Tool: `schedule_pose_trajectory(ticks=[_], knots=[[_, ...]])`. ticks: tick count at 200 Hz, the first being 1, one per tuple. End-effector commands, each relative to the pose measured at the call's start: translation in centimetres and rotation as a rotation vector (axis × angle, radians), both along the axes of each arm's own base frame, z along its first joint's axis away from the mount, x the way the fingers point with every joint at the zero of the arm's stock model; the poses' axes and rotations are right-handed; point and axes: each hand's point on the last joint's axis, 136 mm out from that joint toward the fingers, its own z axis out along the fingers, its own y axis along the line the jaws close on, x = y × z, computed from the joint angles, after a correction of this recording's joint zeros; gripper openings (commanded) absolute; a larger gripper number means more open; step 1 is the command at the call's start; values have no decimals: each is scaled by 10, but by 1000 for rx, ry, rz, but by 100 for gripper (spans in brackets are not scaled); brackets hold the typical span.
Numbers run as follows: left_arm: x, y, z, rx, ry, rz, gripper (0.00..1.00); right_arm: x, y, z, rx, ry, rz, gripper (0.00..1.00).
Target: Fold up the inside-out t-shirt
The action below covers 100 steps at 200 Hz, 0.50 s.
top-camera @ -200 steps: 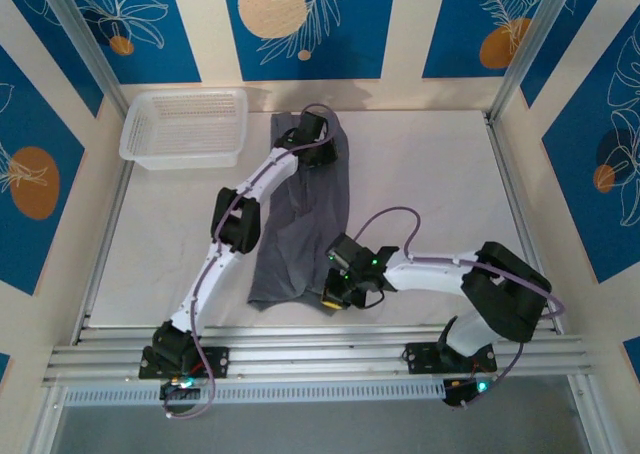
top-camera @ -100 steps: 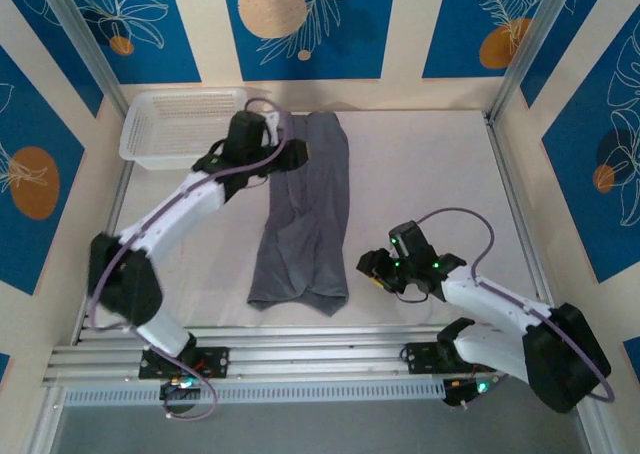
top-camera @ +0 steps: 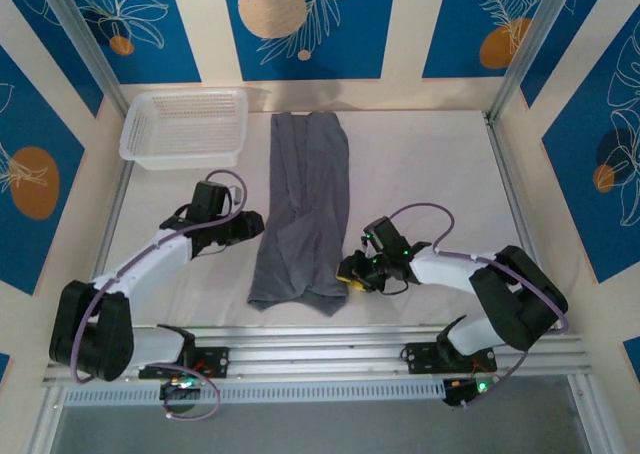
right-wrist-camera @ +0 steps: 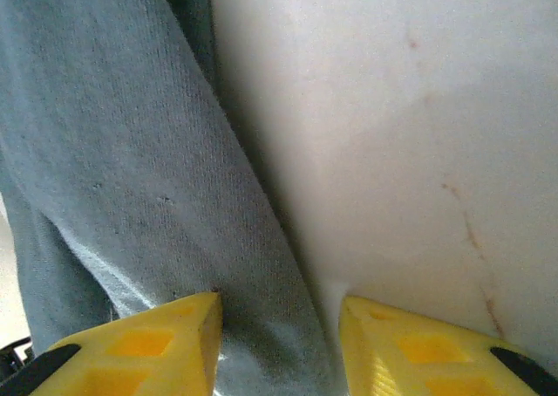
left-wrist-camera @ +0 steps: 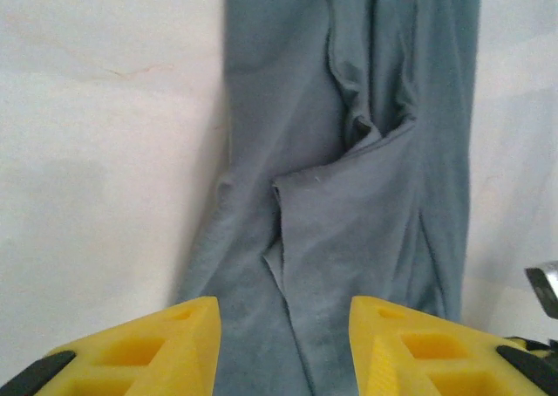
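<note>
Your shirt lies as a long strip mid-worktop, the left gripper part open and empty beside its left edge, the right gripper straddling its right edge with part-open jaws.

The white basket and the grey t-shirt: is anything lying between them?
Nothing. The top view shows a narrow strip of bare table between the white basket and the t-shirt.
</note>
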Motion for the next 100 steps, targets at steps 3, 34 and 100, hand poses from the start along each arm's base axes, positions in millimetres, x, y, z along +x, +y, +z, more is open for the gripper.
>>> schedule_pose_trajectory(ticks=[3, 34, 100], knots=[[-24, 5, -18, -38, 98, 18, 44, -5, 30, 4, 81, -6, 75, 27], [-52, 18, -45, -9, 207, 50, 49, -3, 31, 18, 98, -29, 61, 0], [-97, 10, -80, -60, 398, -6, 58, -6, 9, 40, 87, -85, 10, 0]])
